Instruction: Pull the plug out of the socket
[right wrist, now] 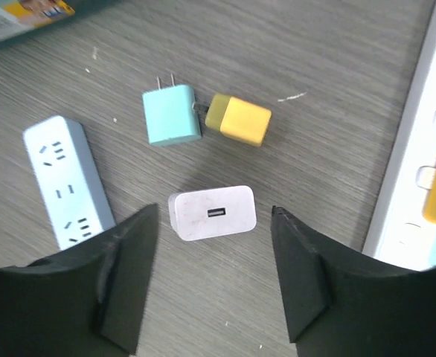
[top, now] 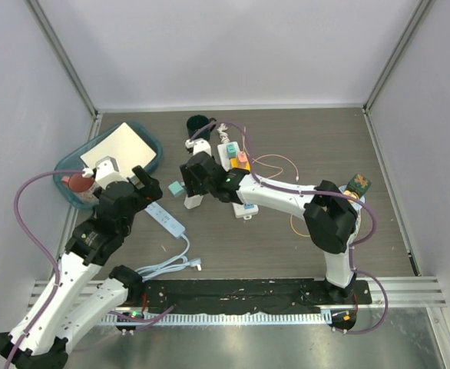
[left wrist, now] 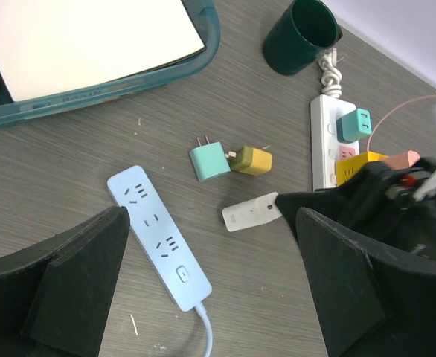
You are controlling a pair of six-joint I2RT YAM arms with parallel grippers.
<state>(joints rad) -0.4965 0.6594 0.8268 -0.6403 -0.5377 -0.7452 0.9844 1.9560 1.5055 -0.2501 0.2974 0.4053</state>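
A white power strip (left wrist: 324,141) lies near the middle of the counter's far edge, its length running toward the near edge. Three plugs sit in its sockets: a teal plug (left wrist: 353,124) farthest back, then a pink plug (top: 242,157) and a yellow plug (left wrist: 354,168) close together (the right arm partly hides these two in the left wrist view). None of them is gripped.

The right end effector (right wrist: 212,223) is released, its fingers spread wide. It hovers left of the white strip, over a white USB charger (right wrist: 212,213) that lies flat on the counter (right wrist: 315,67). The charger sits in the gap between the fingers, and neither finger touches it. Just beyond the charger, a loose teal adapter (right wrist: 172,114) and a loose yellow adapter (right wrist: 239,119) lie touching each other. The teal one's prongs point toward the far edge.

The left end effector (left wrist: 210,253) is also released and holds nothing. It hangs over the left half of the counter, above a blue power strip (left wrist: 158,238). That strip lies at a slant with its sockets empty, and its cable runs toward the near edge.

A dark green cup (left wrist: 303,33) stands by the far edge, just left of the white strip's coiled cord. A teal tray (left wrist: 129,82) holding a white sheet fills the far left corner.
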